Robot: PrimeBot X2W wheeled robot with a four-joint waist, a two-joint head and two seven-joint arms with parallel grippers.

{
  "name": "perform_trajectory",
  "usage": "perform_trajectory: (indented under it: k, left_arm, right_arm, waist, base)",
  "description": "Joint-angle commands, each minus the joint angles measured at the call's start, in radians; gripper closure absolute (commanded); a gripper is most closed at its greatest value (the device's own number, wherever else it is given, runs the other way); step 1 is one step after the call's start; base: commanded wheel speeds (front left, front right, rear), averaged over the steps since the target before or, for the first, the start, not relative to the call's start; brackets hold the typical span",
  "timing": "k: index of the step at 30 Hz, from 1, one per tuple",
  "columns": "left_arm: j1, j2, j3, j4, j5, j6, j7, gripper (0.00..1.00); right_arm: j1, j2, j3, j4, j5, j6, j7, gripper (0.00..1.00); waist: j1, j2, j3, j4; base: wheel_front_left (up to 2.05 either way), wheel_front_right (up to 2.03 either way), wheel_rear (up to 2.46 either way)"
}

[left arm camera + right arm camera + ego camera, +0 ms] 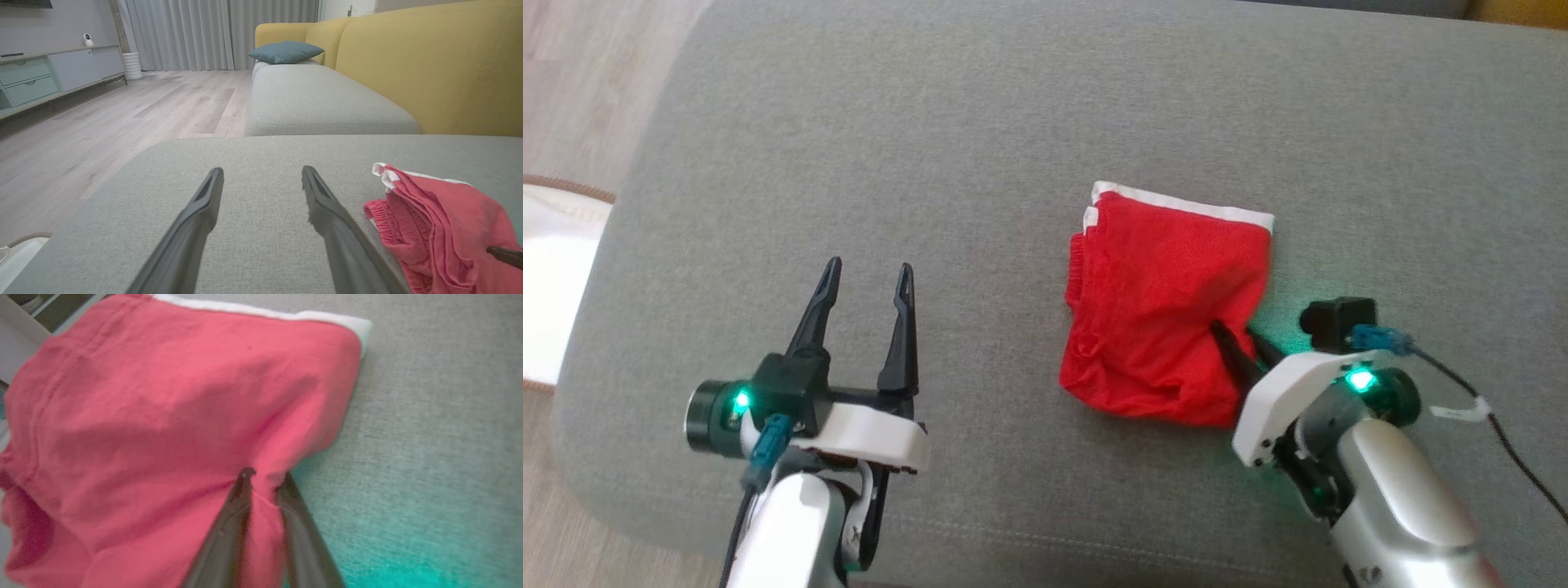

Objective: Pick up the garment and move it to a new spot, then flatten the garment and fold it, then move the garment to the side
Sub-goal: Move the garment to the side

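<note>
We see the red garment (1168,318), white trim along its far edge, lying folded on the grey sofa cushion (980,122), right of centre in head view. Our right claw (1235,331) sits at the garment's near right corner, fingers nearly together w/ a ridge of red fabric pinched btwn them. Right wrist view shows the cloth bunched up btwn the two tips, so it's clamped on the garment. Rest of the cloth lies on the cushion. Our left claw (869,265) is over bare cushion, well left of the garment, fingers wide apart, nothing btwn them, clear of the cloth. Left wrist view: yellow backrest (429,61) behind, blue pillow (286,51) on the far seat, wood floor (122,114) to the left.
</note>
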Motion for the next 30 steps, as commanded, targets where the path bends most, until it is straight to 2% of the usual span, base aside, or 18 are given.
perform_trajectory:
  k: [1, 5, 11, 21, 28, 30]
  left_arm:
    - [-0.036, 0.005, 0.036, -0.039, 0.012, 0.004, -0.012, 0.0]
    - [-0.029, 0.011, 0.043, -0.044, 0.016, 0.005, -0.012, 0.0]
    - [-0.019, 0.025, 0.051, -0.057, 0.02, 0.003, -0.012, 0.0]
    - [-0.034, 0.034, 0.037, -0.062, 0.026, -0.01, -0.012, 0.0]
    - [-0.065, 0.033, 0.015, -0.054, 0.033, -0.021, -0.012, 0.0]
    - [-0.07, 0.034, 0.013, -0.052, 0.035, -0.021, -0.012, 0.0]
  right_arm:
    - [0.007, 0.014, 0.04, 0.0, 0.005, -0.001, 0.008, 1.0]
    - [0.01, -0.016, 0.08, -0.024, 0.001, -0.001, -0.012, 1.0]
    - [0.057, -0.098, 0.096, -0.111, -0.011, -0.001, -0.012, 1.0]
    - [0.088, -0.282, 0.046, -0.26, -0.038, -0.001, 0.067, 1.0]
    - [-0.002, -0.401, -0.008, -0.255, -0.052, -0.001, 0.054, 1.0]
    - [-0.019, -0.414, -0.021, -0.249, -0.052, -0.001, 0.04, 1.0]
  waist:
    - [0.0, -0.0001, -0.004, -0.012]
    - [0.0, -0.0001, -0.015, -0.056]
    - [0.0, -0.0001, -0.028, -0.169]
    - [0.0, -0.0001, -0.022, -0.363]
    - [0.0, -0.0001, 0.019, -0.42]
    - [0.0, -0.0001, 0.026, -0.424]
  base:
    - [0.0, 0.0, 0.0]
    - [0.0, 0.0, 0.0]
    - [0.0, 0.0, 0.0]
    - [0.0, 0.0, 0.0]
    - [0.0, 0.0, 0.0]
    - [0.0, 0.0, 0.0]
